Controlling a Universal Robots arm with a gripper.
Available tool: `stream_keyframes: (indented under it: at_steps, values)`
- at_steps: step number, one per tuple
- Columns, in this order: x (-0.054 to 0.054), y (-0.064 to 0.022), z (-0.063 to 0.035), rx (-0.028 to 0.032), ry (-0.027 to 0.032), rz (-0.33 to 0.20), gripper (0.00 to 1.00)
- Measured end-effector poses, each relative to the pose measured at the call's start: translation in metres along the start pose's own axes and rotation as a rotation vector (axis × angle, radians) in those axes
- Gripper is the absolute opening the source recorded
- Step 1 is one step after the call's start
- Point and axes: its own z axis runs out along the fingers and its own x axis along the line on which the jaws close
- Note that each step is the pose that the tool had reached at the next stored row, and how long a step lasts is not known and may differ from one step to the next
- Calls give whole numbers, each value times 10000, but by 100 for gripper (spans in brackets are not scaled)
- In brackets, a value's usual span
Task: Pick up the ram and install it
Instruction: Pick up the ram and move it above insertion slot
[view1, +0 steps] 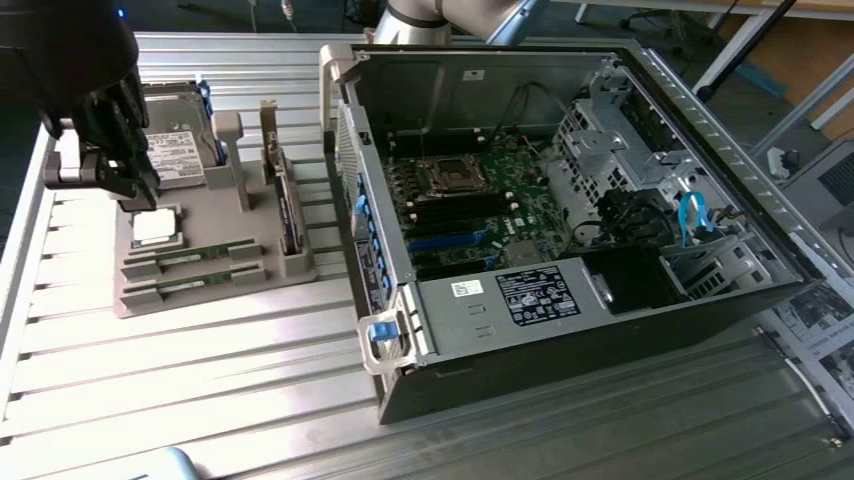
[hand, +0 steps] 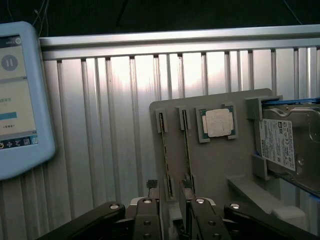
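Note:
Two ram sticks lie on edge in parallel slots of a grey holder (view1: 254, 285). One is the stick (view1: 190, 257) nearer the processor, and it shows in the wrist view as a thin green strip (hand: 186, 147). The other stick (view1: 184, 286) sits in the outer slot (hand: 165, 155). My gripper (view1: 131, 185) hangs over the holder's far end, by the hard drive. In the wrist view the gripper (hand: 175, 204) is open, with its two black fingers (hand: 148, 220) either side of the sticks' near ends, holding nothing.
A square silver processor (hand: 218, 123) and a hard drive (hand: 289, 145) rest on the same holder. An upright card (view1: 283, 200) stands at the holder's edge. At the exterior view's right is the open computer case (view1: 721, 310) with its motherboard (view1: 481, 200). A tablet (hand: 15, 100) lies on the slatted table (view1: 200, 400).

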Motion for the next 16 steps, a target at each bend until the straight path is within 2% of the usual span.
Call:
stream_keyframes:
  at_steps: [16]
  values:
    - [1,0,47,0,0,-20,30]
